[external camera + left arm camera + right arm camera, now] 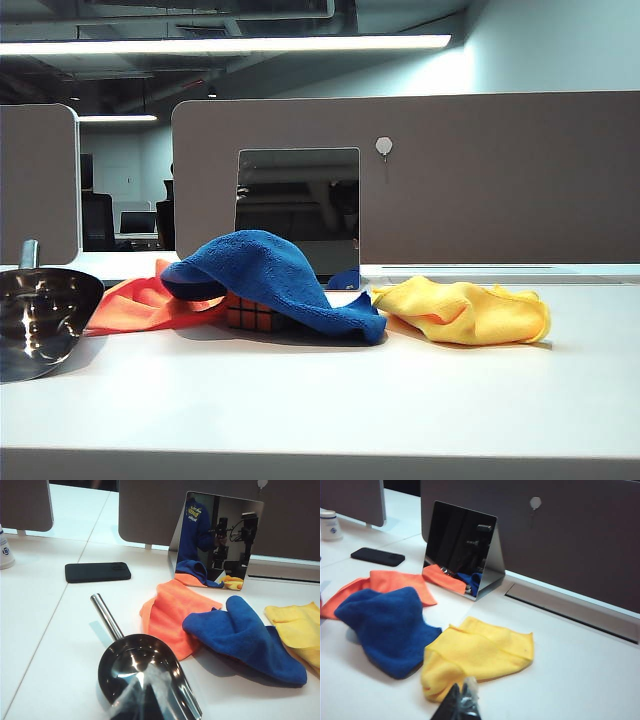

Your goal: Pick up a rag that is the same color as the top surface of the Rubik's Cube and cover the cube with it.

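Left gripper: we see only its blurred dark tip at the frame edge of the left wrist view, raised above the scoop; fingers together, nothing held.
Right gripper: a dark blurred tip in the right wrist view, up over the near edge of the yellow cloth; its fingers are together.
Exterior view: we find neither arm in it.
Rag: deep blue, draped over the cube; a red face with black edges peeks out below its hem.
Orange cloth: just left of the rag, partly under it.
Table: white, matte.
Mirror: stands behind the cloths.
Phone: black, flat, well apart from the cloths.
Room: grey partition behind; ceiling strip lights on.
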Robot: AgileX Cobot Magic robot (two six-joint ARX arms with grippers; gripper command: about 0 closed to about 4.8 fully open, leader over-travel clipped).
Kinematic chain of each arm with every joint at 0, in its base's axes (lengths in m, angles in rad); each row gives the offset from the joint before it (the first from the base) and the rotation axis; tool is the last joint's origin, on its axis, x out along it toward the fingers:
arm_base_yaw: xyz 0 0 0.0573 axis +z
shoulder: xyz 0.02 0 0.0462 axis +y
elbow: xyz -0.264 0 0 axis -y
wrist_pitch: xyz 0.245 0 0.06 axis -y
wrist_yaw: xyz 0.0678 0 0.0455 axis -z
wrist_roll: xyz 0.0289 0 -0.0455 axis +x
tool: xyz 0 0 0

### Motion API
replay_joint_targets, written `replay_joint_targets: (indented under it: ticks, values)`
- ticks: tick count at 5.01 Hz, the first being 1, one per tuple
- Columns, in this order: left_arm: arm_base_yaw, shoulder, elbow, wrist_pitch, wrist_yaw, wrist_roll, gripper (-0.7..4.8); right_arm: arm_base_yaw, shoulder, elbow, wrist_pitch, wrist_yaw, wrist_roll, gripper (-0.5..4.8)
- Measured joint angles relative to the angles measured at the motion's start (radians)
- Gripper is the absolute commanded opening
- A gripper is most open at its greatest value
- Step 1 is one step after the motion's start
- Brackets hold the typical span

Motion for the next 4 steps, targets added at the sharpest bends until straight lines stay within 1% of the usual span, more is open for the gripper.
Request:
replay_joint_targets:
  ticks: [1, 2, 3, 4]
  values:
    - [0.0, 0.0, -0.016, 0.028, 0.005, -0.031, -0.06, -0.001, -0.116, -0.077, 0.005, 0.047, 0.015, -0.05]
    - [0.0, -0.001, -0.055, 0.147, -0.01, -0.067, -0.06, -0.002, -0.116, -0.138, 0.09, 0.095, 0.022, -0.05]
    - [0.0, 0.0, -0.134, 0.161, -0.021, -0.064, -0.06, -0.002, -0.116, -0.203, 0.163, 0.175, 0.022, -0.05]
    - [0.0, 0.0, -0.188, 0.151, -0.021, -0.112, -0.06, -0.002, -0.116, -0.259, 0.201, 0.178, 0.022, -0.05]
